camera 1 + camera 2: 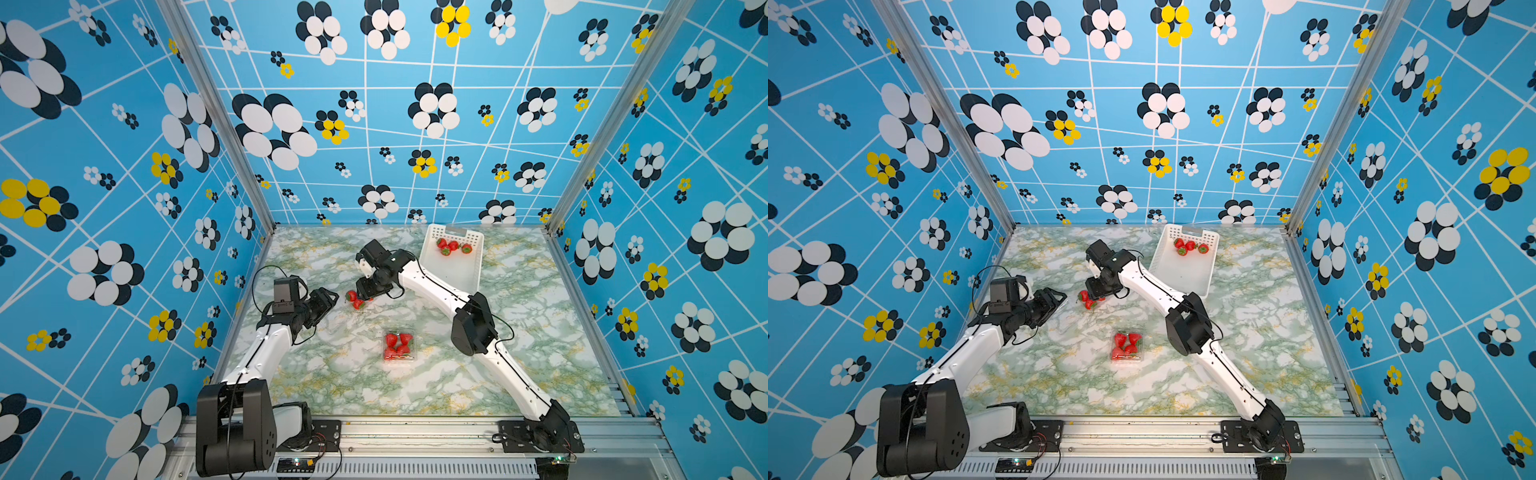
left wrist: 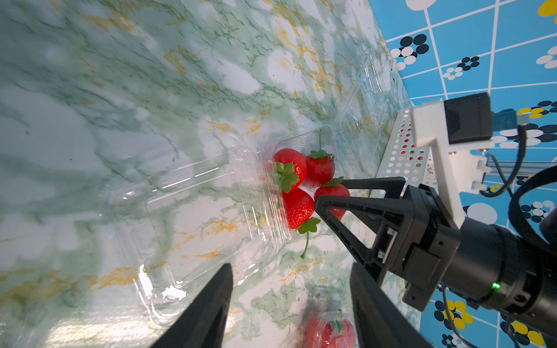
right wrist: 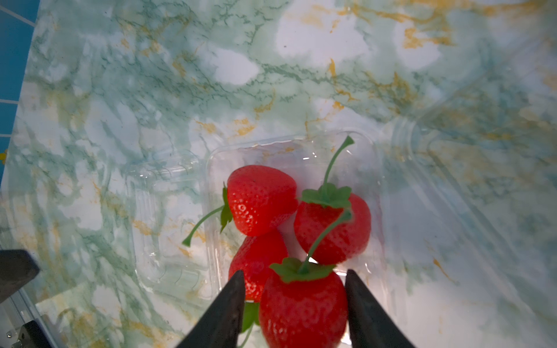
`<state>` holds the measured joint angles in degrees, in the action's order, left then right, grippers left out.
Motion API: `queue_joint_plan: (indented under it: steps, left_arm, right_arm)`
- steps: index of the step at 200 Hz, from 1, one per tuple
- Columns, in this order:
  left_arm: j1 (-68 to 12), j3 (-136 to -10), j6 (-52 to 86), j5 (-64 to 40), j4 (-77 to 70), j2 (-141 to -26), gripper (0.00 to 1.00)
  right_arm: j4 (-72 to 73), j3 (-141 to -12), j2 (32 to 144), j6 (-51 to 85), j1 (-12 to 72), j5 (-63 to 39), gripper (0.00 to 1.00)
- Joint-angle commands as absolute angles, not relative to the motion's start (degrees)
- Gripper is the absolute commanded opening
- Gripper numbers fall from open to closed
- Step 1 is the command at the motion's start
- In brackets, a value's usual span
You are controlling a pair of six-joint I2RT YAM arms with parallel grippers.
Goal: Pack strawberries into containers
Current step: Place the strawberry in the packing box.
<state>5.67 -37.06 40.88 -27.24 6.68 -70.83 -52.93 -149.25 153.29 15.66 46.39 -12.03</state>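
An open clear container lies on the marble table with its lid folded out flat. Three strawberries lie in it. One more strawberry stands stem-up between the fingers of my right gripper, with a narrow gap showing on each side, so the jaws are open. In both top views this gripper hangs over those berries. My left gripper is open and empty, just to the left of that container; in a top view it points at the berries.
A shut container full of strawberries sits mid-table. The white perforated basket at the back holds four strawberries. Another empty clear container lies beside the basket.
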Motion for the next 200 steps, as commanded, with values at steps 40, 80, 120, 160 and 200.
queue_joint_plan:
  steps: [40,80,120,160,200]
  left_arm:
    - [6.20,-36.39,39.99,-28.20,5.71,-71.37,0.64]
    - [6.05,-36.40,40.01,-28.12,5.71,-71.28,0.63]
    - [5.92,-36.55,40.01,-27.96,5.54,-71.46,0.64]
    - [5.34,-36.76,40.15,-27.77,5.63,-71.63,0.64]
    - [4.88,-36.91,40.21,-27.37,5.28,-72.51,0.64]
  right_arm:
    - [-53.31,-147.79,148.38,14.56,45.59,-8.53,0.57]
    - [-52.57,-144.54,145.69,14.50,45.04,-7.96,0.57]
    - [-54.97,-143.82,144.58,14.18,44.82,-9.50,0.42]
    - [-53.67,-137.16,141.27,15.25,44.91,-10.45,0.31]
    - [-50.99,-129.39,136.82,16.12,45.16,-12.17,0.30]
